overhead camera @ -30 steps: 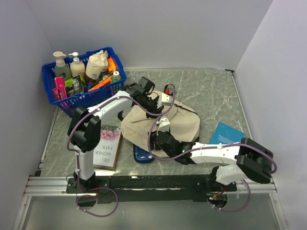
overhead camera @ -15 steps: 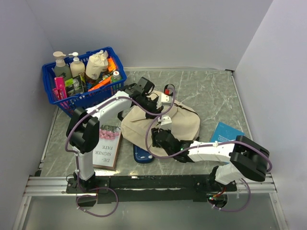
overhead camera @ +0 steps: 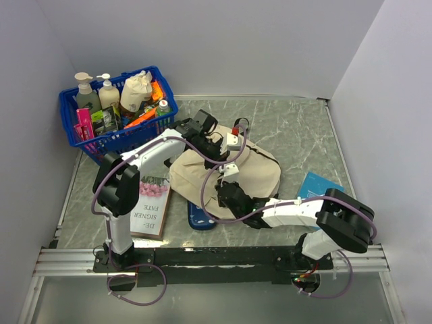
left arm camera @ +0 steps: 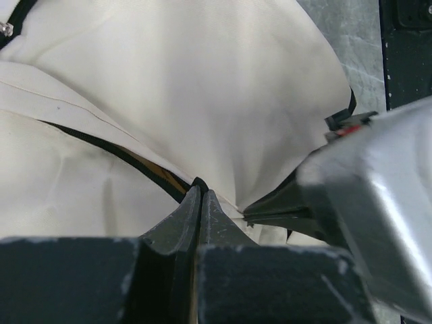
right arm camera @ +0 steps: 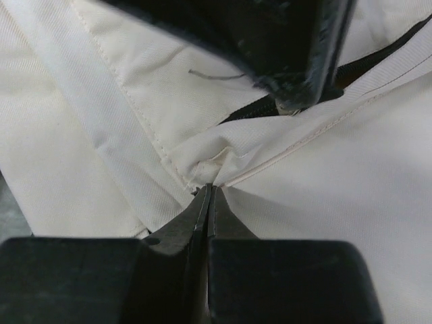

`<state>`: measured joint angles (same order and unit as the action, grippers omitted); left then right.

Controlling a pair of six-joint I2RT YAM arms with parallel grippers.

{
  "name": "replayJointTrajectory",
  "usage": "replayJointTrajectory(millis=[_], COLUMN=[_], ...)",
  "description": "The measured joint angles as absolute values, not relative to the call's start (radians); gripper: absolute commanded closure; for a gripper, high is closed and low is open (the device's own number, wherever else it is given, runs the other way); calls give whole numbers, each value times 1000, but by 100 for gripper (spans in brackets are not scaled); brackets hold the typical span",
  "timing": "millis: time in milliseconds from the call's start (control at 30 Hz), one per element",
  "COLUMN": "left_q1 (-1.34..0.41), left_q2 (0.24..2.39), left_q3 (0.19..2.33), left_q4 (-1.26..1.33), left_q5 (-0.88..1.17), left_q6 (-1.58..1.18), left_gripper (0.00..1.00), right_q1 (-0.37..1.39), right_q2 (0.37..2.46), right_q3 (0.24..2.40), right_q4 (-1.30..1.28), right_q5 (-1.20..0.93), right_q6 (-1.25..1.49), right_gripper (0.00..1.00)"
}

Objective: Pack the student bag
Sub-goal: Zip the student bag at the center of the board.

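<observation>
The student bag [overhead camera: 260,172], cream with black zipper trim, lies in the middle of the table. My left gripper [overhead camera: 219,150] reaches over its top from the left. In the left wrist view it [left arm camera: 199,186] is shut on the black zipper edge of the bag [left arm camera: 202,81]. My right gripper [overhead camera: 227,182] comes in from the near side. In the right wrist view it [right arm camera: 210,189] is shut on a fold of the bag's fabric [right arm camera: 317,202] just below the zipper line. The two grippers sit close together, with the zipper seam between them.
A blue plastic basket [overhead camera: 118,143] of bottles stands at the back left. A book with a flower cover [overhead camera: 152,206] lies left of the bag, and a dark blue flat case [overhead camera: 200,217] lies at the bag's near edge. A blue book [overhead camera: 317,187] lies to the right.
My right gripper has closed from open onto a fold of the bag's fabric, and its arm has shifted a little left. The left gripper has kept its grip.
</observation>
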<state>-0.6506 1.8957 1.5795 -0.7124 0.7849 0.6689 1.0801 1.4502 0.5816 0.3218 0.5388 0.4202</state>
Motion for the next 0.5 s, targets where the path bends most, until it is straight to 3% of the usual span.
replayJointTrajectory(millis=[500], left_q1=[-652], left_q2=[2002], left_q3=[1692], left_q4=[-697], left_q5=[783], left_q6=[659], left_gripper=[99], right_q1=[1239], right_q2=[1414], right_q3=[570], right_q4=[318], right_q5=[527], right_q6=[302], right_gripper=[100])
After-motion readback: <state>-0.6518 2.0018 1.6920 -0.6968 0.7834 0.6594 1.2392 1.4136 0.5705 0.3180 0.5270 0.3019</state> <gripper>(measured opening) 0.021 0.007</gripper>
